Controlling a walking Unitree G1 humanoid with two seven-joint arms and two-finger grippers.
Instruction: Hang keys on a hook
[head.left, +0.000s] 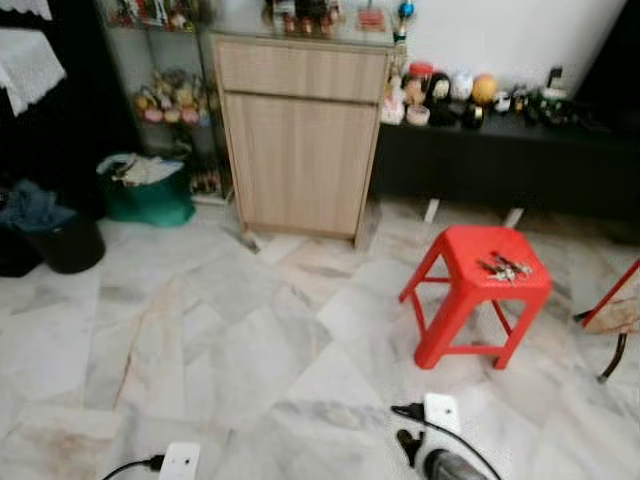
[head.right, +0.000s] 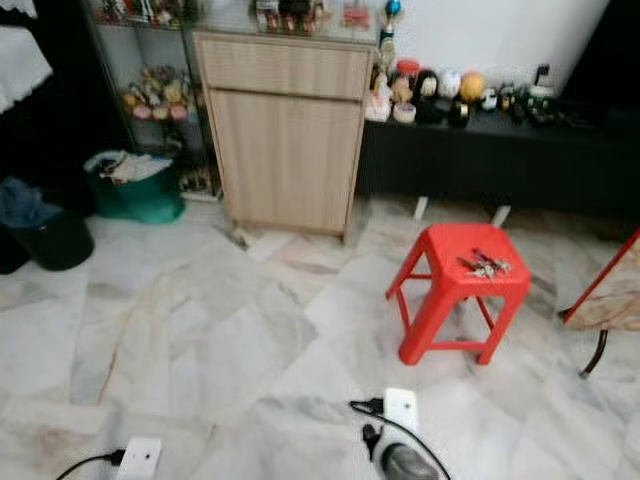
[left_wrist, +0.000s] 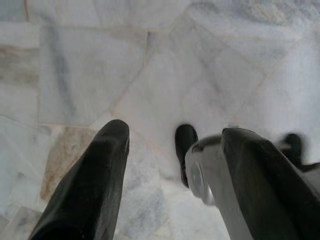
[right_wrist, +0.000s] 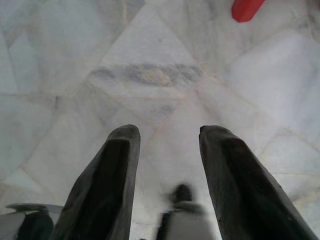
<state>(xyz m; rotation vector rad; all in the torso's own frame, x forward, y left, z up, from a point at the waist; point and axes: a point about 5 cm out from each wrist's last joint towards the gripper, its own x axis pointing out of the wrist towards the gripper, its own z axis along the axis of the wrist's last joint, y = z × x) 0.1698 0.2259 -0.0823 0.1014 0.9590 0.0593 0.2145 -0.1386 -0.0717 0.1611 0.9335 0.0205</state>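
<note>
Your left gripper and right gripper both hang over the marble floor, fingers spread, holding nothing. Your right wrist view catches a red stool foot. The head views show one red stool with one bunch of silvery keys on its seat.

Keys lie on a stool, right of a cabinet.
</note>
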